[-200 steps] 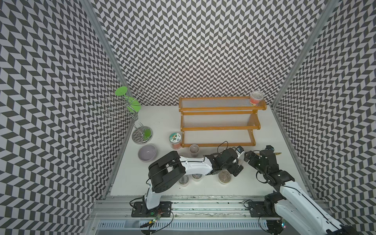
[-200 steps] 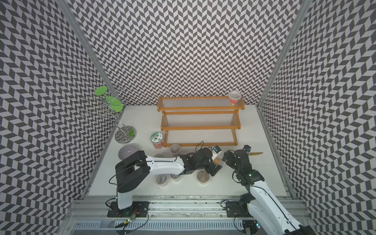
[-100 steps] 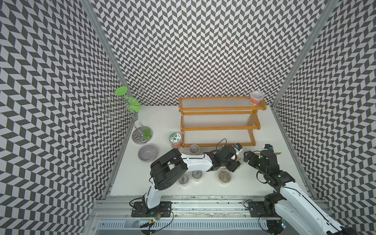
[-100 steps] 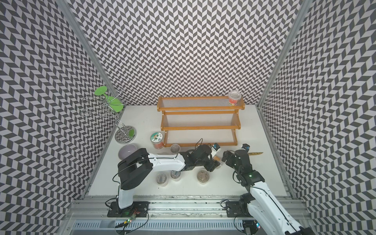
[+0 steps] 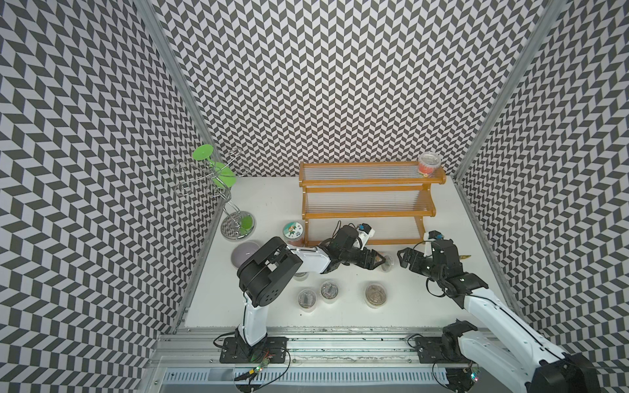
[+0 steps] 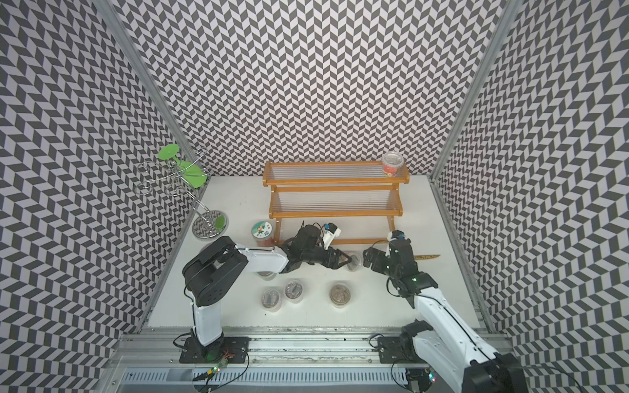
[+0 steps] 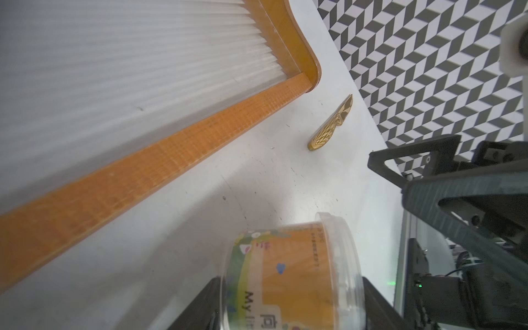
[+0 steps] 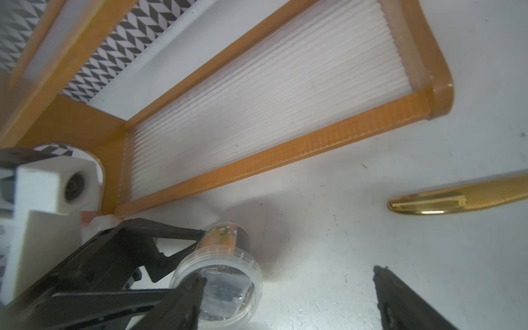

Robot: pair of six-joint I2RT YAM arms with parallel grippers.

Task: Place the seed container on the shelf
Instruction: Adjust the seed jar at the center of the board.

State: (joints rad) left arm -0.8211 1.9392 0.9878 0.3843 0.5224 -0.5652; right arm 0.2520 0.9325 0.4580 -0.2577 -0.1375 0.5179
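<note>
The left claw [image 5: 382, 262] grips the seed container [image 5: 388, 264], a small clear tub with an orange label, holding it tilted just in front of the shelf's [image 5: 369, 214] lowest tier, near that tier's right end. Whether the tub clears the white counter [image 5: 425, 299] cannot be told. The right claw [image 5: 406, 261] hangs just beside it with jaws spread wide, holding nothing. A gold leaf-shaped clip [image 8: 457, 197] lies on the counter to the right. A red-filled jar [image 5: 428, 164] stands on the top tier, and three lidded tubs [image 5: 376, 294] sit nearer the arm bases.
</note>
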